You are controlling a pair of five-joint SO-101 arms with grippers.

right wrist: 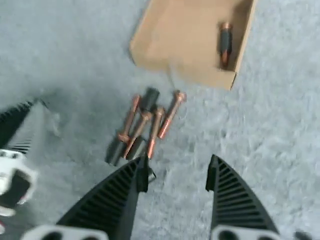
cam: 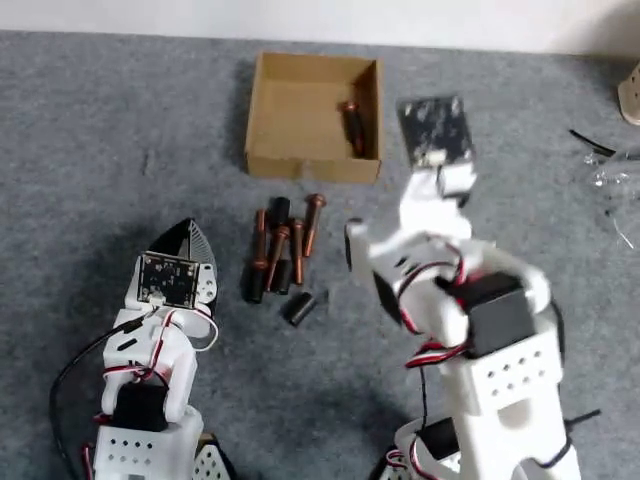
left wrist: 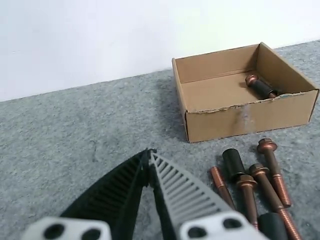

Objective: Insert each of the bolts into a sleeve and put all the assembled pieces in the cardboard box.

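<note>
The cardboard box (cam: 268, 120) sits at the back of the table with one assembled bolt-and-sleeve (cam: 352, 127) lying inside it. In front of the box is a pile of several copper bolts (cam: 287, 240) mixed with black sleeves (cam: 281, 212); one sleeve (cam: 300, 307) lies apart, nearer the arms. My left gripper (left wrist: 149, 154) is shut and empty, low over the carpet to the left of the pile. My right gripper (right wrist: 177, 167) is open and empty, held above the table just right of the pile, with the bolts (right wrist: 150, 125) and the box (right wrist: 180, 67) beyond its fingers.
Grey carpet covers the table. Thin metal bits and wires (cam: 605, 170) lie at the far right. The left arm's gripper (right wrist: 17, 122) shows at the edge of the right wrist view. A white wall runs behind the box (left wrist: 240, 117).
</note>
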